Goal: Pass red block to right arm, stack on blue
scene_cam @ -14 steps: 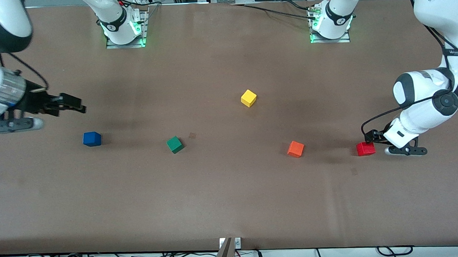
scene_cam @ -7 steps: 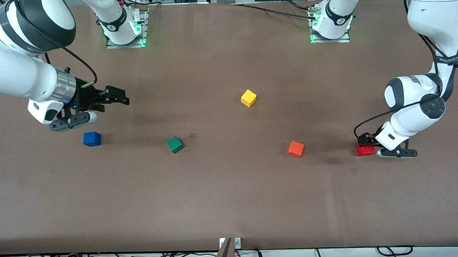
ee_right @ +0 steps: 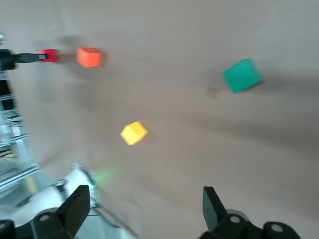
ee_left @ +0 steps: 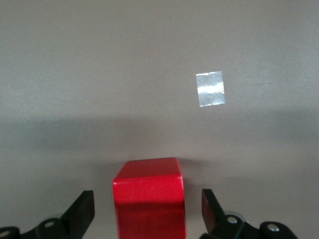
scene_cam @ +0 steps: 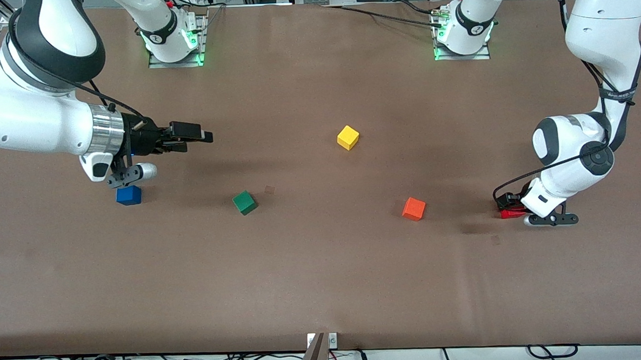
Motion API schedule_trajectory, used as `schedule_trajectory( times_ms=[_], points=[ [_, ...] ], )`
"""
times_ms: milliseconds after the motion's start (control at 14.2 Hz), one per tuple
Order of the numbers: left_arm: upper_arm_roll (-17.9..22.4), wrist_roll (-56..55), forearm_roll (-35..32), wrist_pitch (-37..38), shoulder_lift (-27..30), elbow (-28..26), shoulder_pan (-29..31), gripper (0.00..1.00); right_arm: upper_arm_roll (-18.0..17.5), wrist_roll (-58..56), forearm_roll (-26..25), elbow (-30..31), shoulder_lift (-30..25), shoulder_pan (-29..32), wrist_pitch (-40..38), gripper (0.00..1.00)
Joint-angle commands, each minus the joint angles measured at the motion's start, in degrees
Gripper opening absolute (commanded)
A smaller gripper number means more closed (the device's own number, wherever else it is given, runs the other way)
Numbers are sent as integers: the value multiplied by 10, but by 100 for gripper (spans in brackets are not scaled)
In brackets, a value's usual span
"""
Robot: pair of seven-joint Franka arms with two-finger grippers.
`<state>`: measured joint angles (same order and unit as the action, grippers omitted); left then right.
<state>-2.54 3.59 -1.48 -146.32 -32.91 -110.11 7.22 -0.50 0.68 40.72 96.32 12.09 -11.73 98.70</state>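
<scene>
Two fingers of my left gripper [ee_left: 149, 219] stand apart, flanking the red block [ee_left: 148, 199] near the tabletop's left-arm edge; my right gripper [scene_cam: 191, 137], open, hangs well apart above the tabletop's right-arm end, beside the blue cube [scene_cam: 128, 195].

Even bright overhead light, soft shadows; right wrist view motion-blurred; tape patch [ee_left: 210, 89] glares.

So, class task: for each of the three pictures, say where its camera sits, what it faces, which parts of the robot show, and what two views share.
Front view: high across the table, facing both bases; both arms, right tool, left tool show.
Left wrist view: on the left wrist, facing the table; red block between the open left tool's fingers.
Right wrist view: on the right wrist, facing the table; open right tool shows.
Shared: the red block, orange cube, yellow cube, green cube appear in front and right wrist views.
</scene>
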Motion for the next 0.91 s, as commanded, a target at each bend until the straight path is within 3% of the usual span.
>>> schedule_trajectory(
  times_ms=[0,351,491,842],
  points=[
    [-2,-6,0,-5,-14,12,2,64,3,-11,106,5,15,-14,8,100],
    [-2,2,1,-4,-17,12,1,26,3,-51,239,5,35,-15,25,100],
    [-2,5,-6,9,6,22,0,26,3,-89,295,5,51,-14,18,100],
    [-21,93,-5,184,84,76,0,26,3,-147,431,5,89,-13,15,100]
  ],
)
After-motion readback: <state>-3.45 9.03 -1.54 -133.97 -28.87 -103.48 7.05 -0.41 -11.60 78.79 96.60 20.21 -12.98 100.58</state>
